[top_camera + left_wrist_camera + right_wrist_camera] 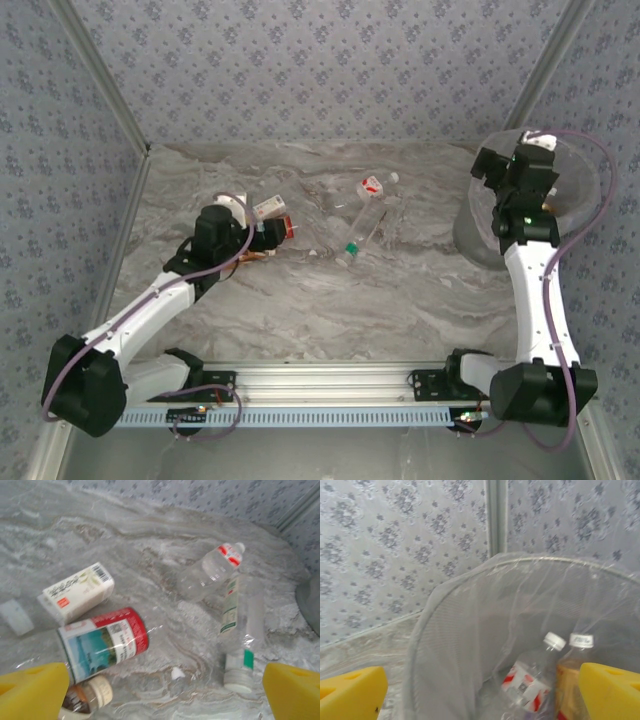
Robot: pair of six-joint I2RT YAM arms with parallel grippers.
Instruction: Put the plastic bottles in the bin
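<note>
Right tool (480,695) hangs wide apart over the round translucent plastic bin (450,630), which has two white-capped plastic bottles (532,677) inside. Left tool (162,695), equally wide, hovers above the red-labelled clear bottle (102,642) on the marbled counter (150,530). Closing could roll it into the white carton (75,592), which is perhaps already touching it.

The grey marble-patterned tabletop (300,310) is carrying loose items. A white rectangular carton (77,592) is lying just beside a clear plastic bottle with a red picture label (102,642). A clear white-capped bottle with a red-and-white label (212,572) is lying near a clear bottle with a green-banded label (235,645). A round translucent plastic bin (472,232) is standing at the right side.
</note>
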